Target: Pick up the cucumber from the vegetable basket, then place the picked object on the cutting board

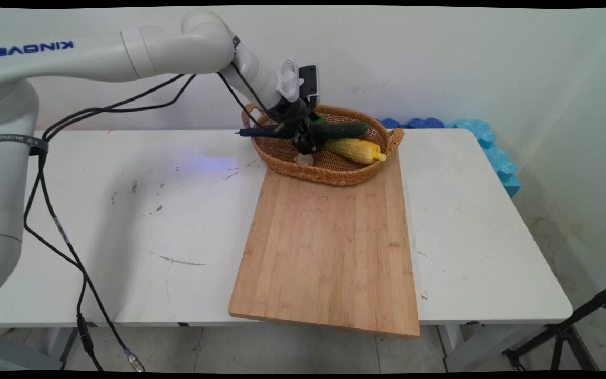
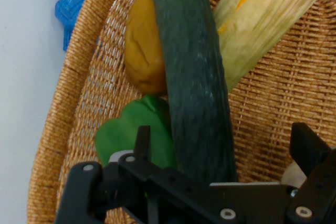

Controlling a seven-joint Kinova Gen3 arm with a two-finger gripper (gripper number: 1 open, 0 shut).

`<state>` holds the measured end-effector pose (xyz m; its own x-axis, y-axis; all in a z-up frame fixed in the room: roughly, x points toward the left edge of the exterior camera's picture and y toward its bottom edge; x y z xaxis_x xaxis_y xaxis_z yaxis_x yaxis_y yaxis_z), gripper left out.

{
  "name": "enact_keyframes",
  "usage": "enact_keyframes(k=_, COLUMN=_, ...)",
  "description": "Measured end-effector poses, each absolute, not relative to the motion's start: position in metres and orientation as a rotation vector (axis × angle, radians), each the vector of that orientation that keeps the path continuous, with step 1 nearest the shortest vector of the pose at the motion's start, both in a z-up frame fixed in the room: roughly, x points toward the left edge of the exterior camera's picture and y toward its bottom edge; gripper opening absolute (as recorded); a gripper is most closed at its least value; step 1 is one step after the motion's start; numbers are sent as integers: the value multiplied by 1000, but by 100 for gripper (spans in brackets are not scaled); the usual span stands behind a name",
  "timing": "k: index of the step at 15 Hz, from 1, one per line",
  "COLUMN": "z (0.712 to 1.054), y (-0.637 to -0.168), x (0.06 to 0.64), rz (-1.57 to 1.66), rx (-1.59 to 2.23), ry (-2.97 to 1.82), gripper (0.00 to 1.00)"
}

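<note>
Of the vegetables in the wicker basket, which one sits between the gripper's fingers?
The long dark green cucumber: it runs straight between the open gripper. The husked yellow corn cob lies off to one side.

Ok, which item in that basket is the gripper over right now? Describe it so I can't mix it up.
Start at the wooden cutting board; at its far end sits an oval wicker basket. The gripper is down in the basket, fingers open astride the cucumber. It's the long dark green one, beside a pale-husked yellow corn cob, an orange-yellow piece and a bright green piece.
</note>
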<state>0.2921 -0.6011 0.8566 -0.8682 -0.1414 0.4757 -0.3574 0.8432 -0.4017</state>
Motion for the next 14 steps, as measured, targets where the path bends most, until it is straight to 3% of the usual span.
enact_keyframes(k=6, z=848, y=-606, x=283, rz=714, rx=330, ry=-2596, gripper=100)
enact_keyframes(k=7, z=847, y=-607, x=281, rz=721, rx=325, ry=-2598, gripper=0)
enact_keyframes(k=14, z=844, y=-610, x=279, rz=765, rx=307, ry=-2607, gripper=0)
